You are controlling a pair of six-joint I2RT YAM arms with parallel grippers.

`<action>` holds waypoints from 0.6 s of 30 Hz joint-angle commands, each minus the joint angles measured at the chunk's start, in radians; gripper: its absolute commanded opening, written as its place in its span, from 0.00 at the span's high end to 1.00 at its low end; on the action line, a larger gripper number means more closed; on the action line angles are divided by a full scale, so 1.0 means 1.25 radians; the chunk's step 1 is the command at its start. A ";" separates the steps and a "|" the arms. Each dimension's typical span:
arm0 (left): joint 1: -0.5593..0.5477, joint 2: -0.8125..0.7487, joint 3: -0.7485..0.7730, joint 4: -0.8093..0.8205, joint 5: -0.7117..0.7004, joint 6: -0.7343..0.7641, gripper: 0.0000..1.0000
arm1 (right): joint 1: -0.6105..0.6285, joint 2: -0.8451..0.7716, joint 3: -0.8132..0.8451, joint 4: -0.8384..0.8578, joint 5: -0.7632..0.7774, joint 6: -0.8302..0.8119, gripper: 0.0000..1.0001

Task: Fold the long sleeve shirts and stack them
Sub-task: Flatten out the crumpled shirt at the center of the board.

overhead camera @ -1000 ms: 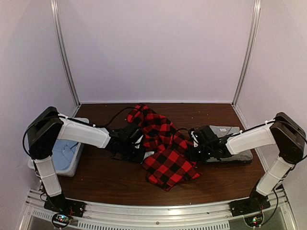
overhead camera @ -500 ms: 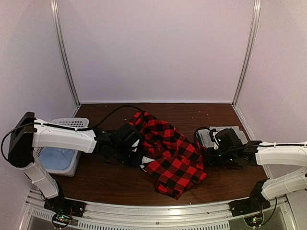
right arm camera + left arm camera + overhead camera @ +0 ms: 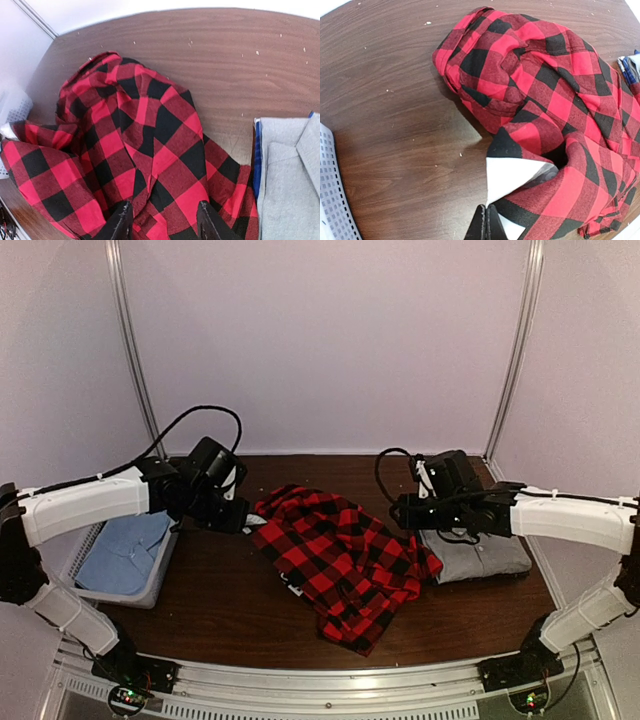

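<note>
- No word, number, brand or sign can be read in any of the views.
- No lettering can be made out on the red-and-black flannel shirt: in the left wrist view the plain white shape at the shirt's near edge is its inner cloth, turned out.
</note>
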 commanded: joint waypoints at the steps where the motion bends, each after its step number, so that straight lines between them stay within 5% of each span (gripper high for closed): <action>1: 0.037 -0.006 0.031 -0.024 -0.008 0.064 1.00 | -0.001 0.021 -0.050 -0.024 -0.046 -0.005 0.51; 8: 0.110 0.004 0.071 -0.024 0.020 0.100 1.00 | -0.002 0.050 -0.123 0.022 -0.086 -0.012 0.37; 15: 0.156 0.009 0.111 -0.024 0.047 0.123 1.00 | -0.001 0.117 -0.141 0.068 -0.075 -0.003 0.39; 18: 0.162 0.016 0.122 -0.026 0.055 0.132 1.00 | -0.001 0.140 -0.134 0.076 -0.073 0.000 0.49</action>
